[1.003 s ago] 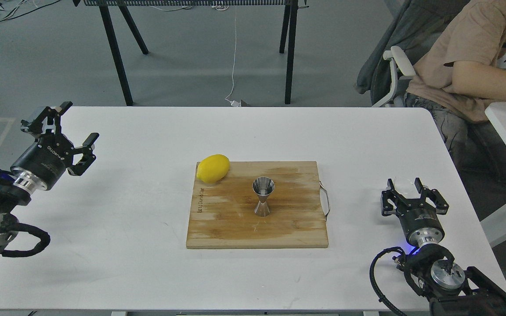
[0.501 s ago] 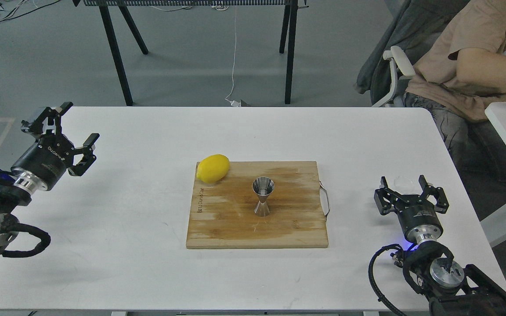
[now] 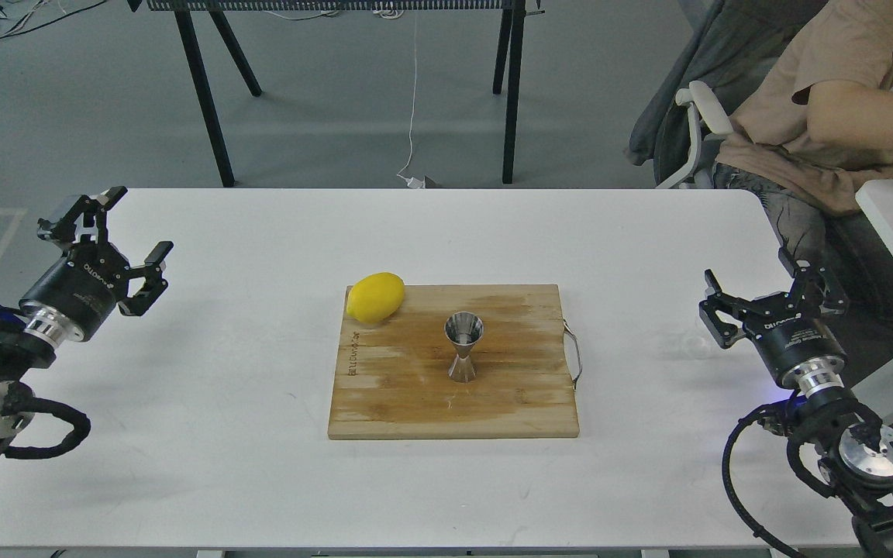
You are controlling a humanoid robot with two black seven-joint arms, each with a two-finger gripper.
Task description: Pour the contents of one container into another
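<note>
White desk before a grey floor, with a wooden cutting board at its centre serving as landmark. Right claw, spread and empty, hovers well right of the board; left claw, likewise spread and empty, hovers well left of it. The clear glass cup shows only faintly on the desk between the board's right edge and the right claw, just beside and toward the board from that claw's nearer finger; the right arm is therefore by far the nearer. The cup's axis appears upright, mouth upward, though its outline is too faint to confirm. The steel jigger stands upright mid-board, long axis vertical, open cone upward. A lemon rests on the board's far-left corner.
</note>
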